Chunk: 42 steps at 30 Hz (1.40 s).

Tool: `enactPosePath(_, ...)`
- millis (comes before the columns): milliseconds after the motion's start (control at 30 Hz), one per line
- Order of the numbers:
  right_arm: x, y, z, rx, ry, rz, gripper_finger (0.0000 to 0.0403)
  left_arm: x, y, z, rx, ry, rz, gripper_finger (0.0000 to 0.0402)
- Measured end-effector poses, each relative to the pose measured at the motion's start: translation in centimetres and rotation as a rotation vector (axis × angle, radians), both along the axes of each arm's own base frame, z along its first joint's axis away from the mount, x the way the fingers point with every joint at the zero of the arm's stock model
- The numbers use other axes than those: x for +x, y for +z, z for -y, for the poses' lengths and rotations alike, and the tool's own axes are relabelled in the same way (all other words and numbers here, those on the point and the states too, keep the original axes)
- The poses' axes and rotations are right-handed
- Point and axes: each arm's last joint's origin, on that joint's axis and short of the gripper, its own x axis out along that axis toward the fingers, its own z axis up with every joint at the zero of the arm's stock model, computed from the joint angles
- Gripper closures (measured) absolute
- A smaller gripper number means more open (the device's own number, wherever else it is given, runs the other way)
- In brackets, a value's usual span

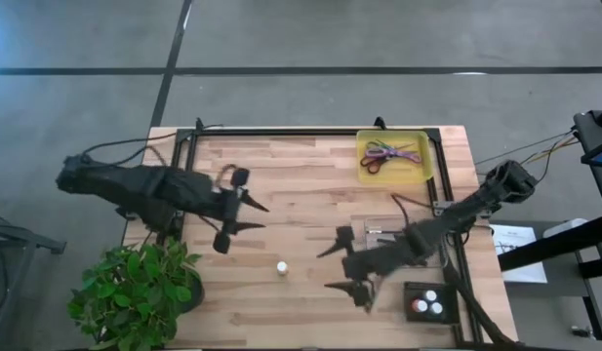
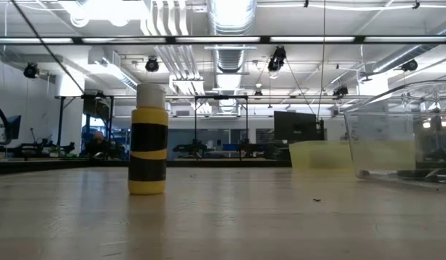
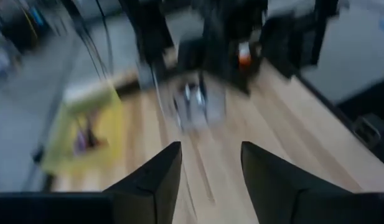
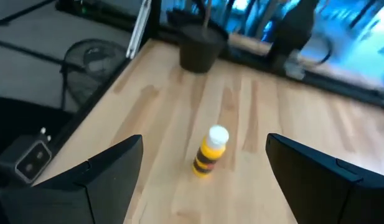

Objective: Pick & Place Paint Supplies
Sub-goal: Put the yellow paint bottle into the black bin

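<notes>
Here, a yellow paint bottle (image 1: pixel 281 266) with a white cap is standing upright on the wooden desk (image 1: pixel 301 175), near its front edge and roughly midway between the two arms. The right end effector (image 1: pixel 345 271) is hovering just right of it with fingers spread wide — nothing between them. The left end effector (image 1: pixel 250 215) is hanging over the desk's left part, fingers apart and empty. Scissors (image 1: pixel 390 155) are lying in a yellow tray (image 1: pixel 422 168) at the far right — beside the left edge, a potted plant (image 1: pixel 135 288) is sitting.
</notes>
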Motion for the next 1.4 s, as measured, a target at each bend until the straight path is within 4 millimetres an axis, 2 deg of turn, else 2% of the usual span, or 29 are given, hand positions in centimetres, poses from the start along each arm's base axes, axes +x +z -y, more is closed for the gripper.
enactPosePath(167,2.0,0.8,3.1,0.038,0.011,-0.126,0.0064,-2.6,-2.0,-0.6,0.012,-0.031,0.234,0.0236)
enactPosePath(267,3.7,1.1,3.9,0.037,0.024,-0.198,0.0064,-3.7,-3.4,-0.9,0.014,-0.035,0.299,0.0237)
enactPosePath(333,5.3,1.4,3.9,0.028,0.038,-0.227,0.0064,-4.2,-4.3,-1.0,0.011,-0.034,0.313,0.0237)
enactPosePath(567,12.0,0.2,3.2,-0.114,0.054,-0.454,0.0064,-4.9,-6.0,-1.1,-0.011,-0.028,0.308,0.0237)
enactPosePath(700,14.2,0.3,3.2,-0.152,0.052,-0.537,0.0064,-4.8,-6.7,-1.0,-0.02,-0.027,0.286,0.0237)
enactPosePath(800,15.7,-0.4,3.0,-0.147,0.08,-0.598,0.0064,-4.7,-7.2,-1.0,-0.015,-0.028,0.267,0.0237)
enactPosePath(1067,18.4,-2.6,2.3,-0.149,0.13,-0.677,0.0064,-4.7,-7.1,-1.0,-0.018,-0.031,0.271,0.0237)
enactPosePath(1233,19.1,-3.3,2.1,-0.154,0.143,-0.689,0.0064,-4.7,-7.2,-1.0,-0.031,-0.026,0.268,0.0237)
enactPosePath(1400,19.3,-4.0,2.8,-0.153,0.126,-0.721,0.0065,-4.7,-7.2,-1.0,-0.033,-0.024,0.26,0.0237)
